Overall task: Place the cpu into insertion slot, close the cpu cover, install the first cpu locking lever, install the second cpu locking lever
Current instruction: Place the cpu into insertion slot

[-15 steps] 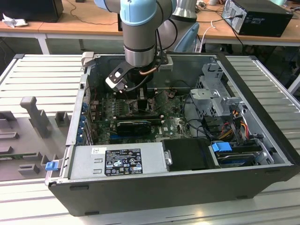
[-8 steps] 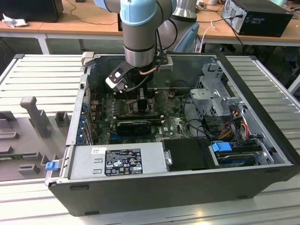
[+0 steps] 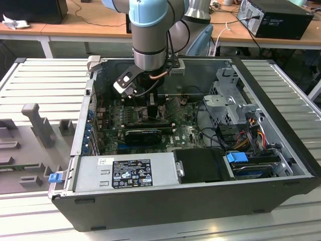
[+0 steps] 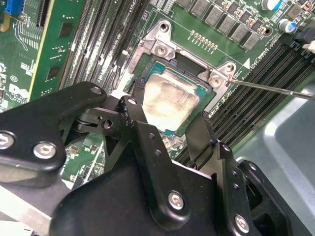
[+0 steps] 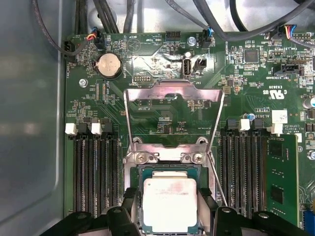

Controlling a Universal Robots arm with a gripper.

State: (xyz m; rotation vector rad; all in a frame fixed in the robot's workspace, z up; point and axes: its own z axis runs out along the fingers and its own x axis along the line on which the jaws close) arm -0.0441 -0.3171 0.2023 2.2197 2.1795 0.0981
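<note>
1. The claw (image 5: pixel 170 196) hangs low over the board with its black fingers (image 4: pixel 135 115) spread. One finger stands at each side of the chip (image 5: pixel 170 204). As far as I can make out there is a sliver of gap on both sides, so it grips nothing.
2. The chip lies flat in the socket (image 5: pixel 167 169), dull metal top facing up. It is close to square, with no real long axis, and its edges run parallel to the memory slots (image 5: pixel 93 172) on either side.
3. The cover plate (image 5: pixel 172 91) stands hinged up at the socket edge away from the claw. Green board shows through its square cut-out.
4. A thin lever rod (image 5: pixel 217 179) slants up beside the socket, raised off the board.
5. Further along the green board (image 5: pixel 246 98) sit a coin battery (image 5: pixel 109 65) and a green memory stick (image 5: pixel 280 177) in its slot.
6. In the exterior view the arm (image 3: pixel 150 30) reaches straight down into an open black computer case (image 3: pixel 200 201). The case lies on its side, with a grey power supply box (image 3: pixel 125 170) along its near wall.
7. The case rests on a slatted metal table (image 3: pixel 45 85). Behind it runs a wooden desk (image 3: pixel 90 25) with a black box (image 3: pixel 276 17) at the exterior view's right.
</note>
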